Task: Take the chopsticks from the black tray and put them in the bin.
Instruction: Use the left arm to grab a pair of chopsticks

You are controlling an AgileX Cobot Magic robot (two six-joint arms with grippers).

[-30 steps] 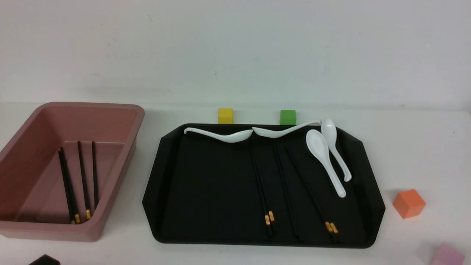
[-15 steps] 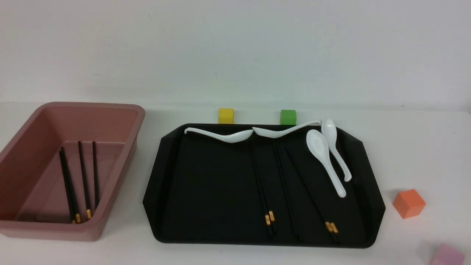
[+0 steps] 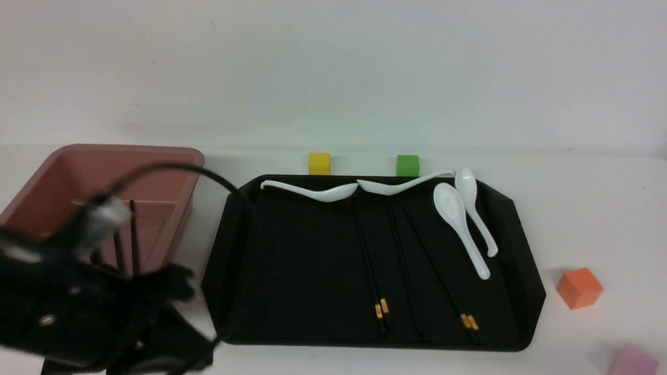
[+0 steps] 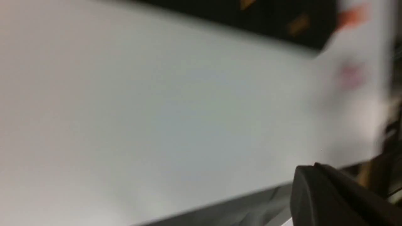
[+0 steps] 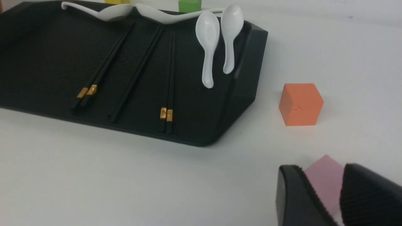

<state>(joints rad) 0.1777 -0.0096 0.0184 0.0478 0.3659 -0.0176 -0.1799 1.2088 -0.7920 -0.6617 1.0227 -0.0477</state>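
Now | left gripper (image 3: 173, 283) clenched, near-left by bin (image 3: 156, 152) | chopsticks (image 3: 371, 260) on black tray (image 3: 292, 260) to its right, long axis near-far

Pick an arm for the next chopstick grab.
Left, probably. The left arm is in front of the bin, beside the black tray; the right hand sits low by the pink cube, far from the bin, though nearer the chopsticks.
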